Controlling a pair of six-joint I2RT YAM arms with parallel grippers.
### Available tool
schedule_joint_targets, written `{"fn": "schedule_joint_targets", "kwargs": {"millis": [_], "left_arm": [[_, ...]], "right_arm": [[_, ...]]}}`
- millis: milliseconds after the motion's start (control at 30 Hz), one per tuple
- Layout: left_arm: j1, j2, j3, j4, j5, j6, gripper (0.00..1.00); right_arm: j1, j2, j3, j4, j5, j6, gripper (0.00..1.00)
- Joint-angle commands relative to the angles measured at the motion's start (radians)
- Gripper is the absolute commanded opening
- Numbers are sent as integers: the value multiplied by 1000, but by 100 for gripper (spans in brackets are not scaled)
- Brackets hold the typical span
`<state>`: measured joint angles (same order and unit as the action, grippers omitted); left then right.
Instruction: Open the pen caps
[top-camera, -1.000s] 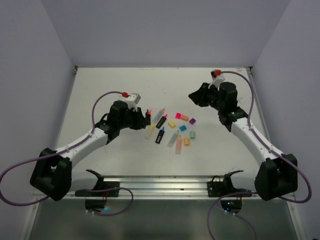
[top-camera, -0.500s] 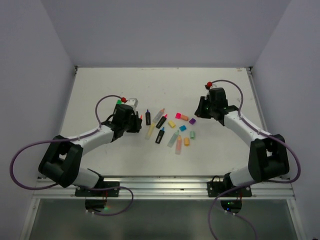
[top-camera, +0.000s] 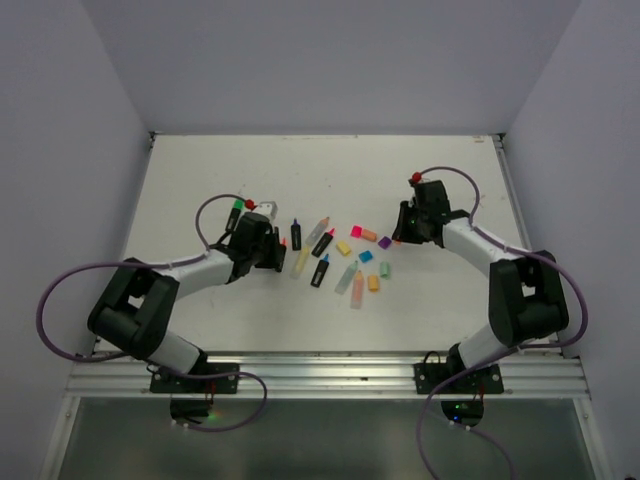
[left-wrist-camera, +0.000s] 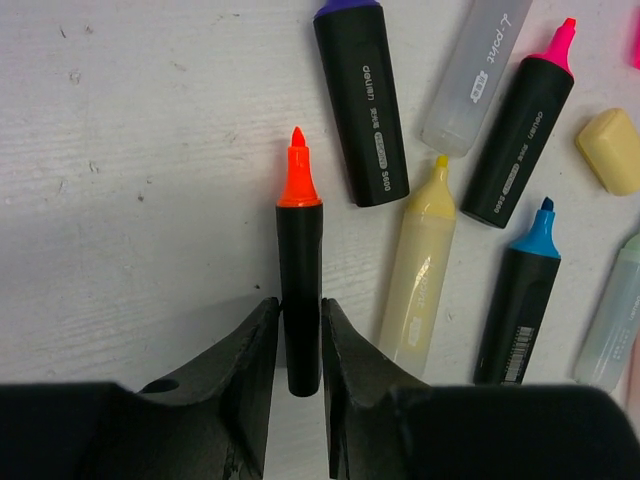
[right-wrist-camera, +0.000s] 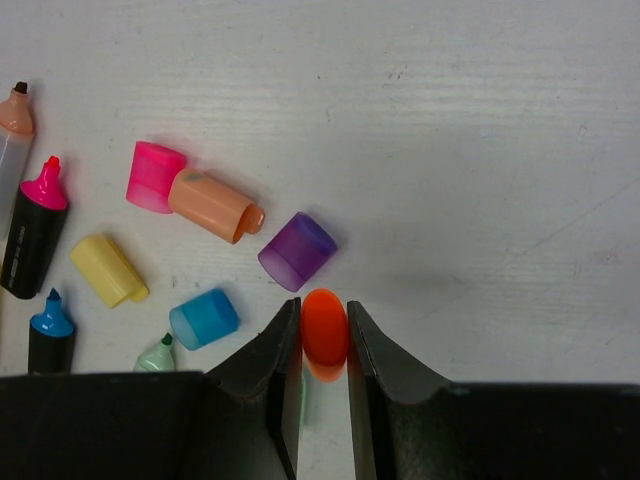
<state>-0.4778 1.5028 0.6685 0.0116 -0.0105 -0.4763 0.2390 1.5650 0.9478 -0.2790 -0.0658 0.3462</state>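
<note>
1. The bench (top-camera: 200, 180) carries the whole cluster of pens and caps about its middle, with bare surface toward its left and right edges. Both parts in hand are best set down on that bare surface, not on the pile.
2. The left tool (left-wrist-camera: 300, 310) appears clamped on the black barrel of the orange pen (left-wrist-camera: 300, 260), near its back end, with the tip bare. It sits on the left-edge side of the cluster. I would bring it flat to the bench before letting go, so it cannot roll into the purple-ended pen (left-wrist-camera: 362, 110) or the yellow pen (left-wrist-camera: 420, 270) just beside it.
3. The right tool (right-wrist-camera: 322, 307) is closed on the orange cap (right-wrist-camera: 325, 335), on the right-edge side of the cluster. The purple cap (right-wrist-camera: 297, 251) lies very near its tips and the blue cap (right-wrist-camera: 204, 318) is close by. Release the cap low and spread the jaws only a little, so neither neighbour is knocked.
4. A green pen by the left tool still seems capped, so this does not look like the last pair.
</note>
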Motion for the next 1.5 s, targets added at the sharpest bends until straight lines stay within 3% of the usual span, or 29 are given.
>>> {"fn": "schedule_joint_targets", "kwargs": {"millis": [0,233,500,567,800,900,1133,1300,1467], "left_arm": [[8,17,-7,68,-29,-13,28],[8,34,3,74,-37,-21,34],[8,-50,35,-10,-135,4,64],[8,-70,48,-64,-164,16,79],[8,-153,131,-206,-321,42,99],[8,-162,160,-248,-354,42,100],[25,-118,226,-320,-416,45,100],[73,-21,330,-378,-436,70,100],[177,106,428,-420,-370,103,93]], "right_arm": [[-7,6,-4,14,9,-15,0],[-10,12,-17,24,17,-12,0],[-17,46,-20,26,1,-1,0],[-17,52,-17,26,-3,5,1],[-17,89,-14,32,-16,13,31],[-18,99,-17,34,-11,14,45],[-17,78,-18,18,33,10,57],[-17,-43,0,-41,66,-3,79],[-17,-166,22,-86,93,-10,92]]}}
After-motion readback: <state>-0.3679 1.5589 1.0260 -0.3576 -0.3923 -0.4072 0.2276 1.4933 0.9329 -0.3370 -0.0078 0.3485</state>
